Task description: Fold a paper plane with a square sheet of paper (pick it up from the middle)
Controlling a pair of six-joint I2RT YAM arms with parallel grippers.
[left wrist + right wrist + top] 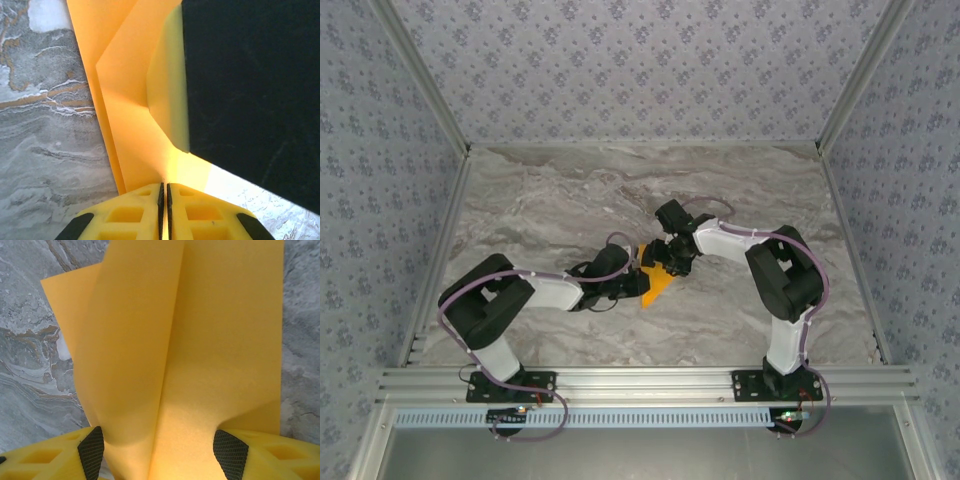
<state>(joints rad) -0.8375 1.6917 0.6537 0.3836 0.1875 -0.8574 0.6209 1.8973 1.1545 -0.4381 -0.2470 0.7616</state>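
Two grippers meet on marble table [570, 190] | left gripper [164, 187] clamped shut on folded orange paper sheet [130, 125] | right gripper [161, 450] jaws spread wide astride its raised crease

R gripper [161, 454]: jaws spread wide, yellow fingers w/ black textured pads [92, 452] on either side. Paper sheet [210, 340], orange, sits btwn the fingers and extends fwd from the gripper. One lengthwise crease, approx. centred on the gripper, splits it into two panels. Panel pic-left of gripper centre bows upward; a lower layer projects beyond it, its corner pointing away. Panel pic-right is flatter w/ a straight outer edge. Sheet edge lies just beside the pic-left pad, but sheet runs on beneath the pic-right one; contact not verifiable. Grey marble table [30, 370] lies beneath the gripper.
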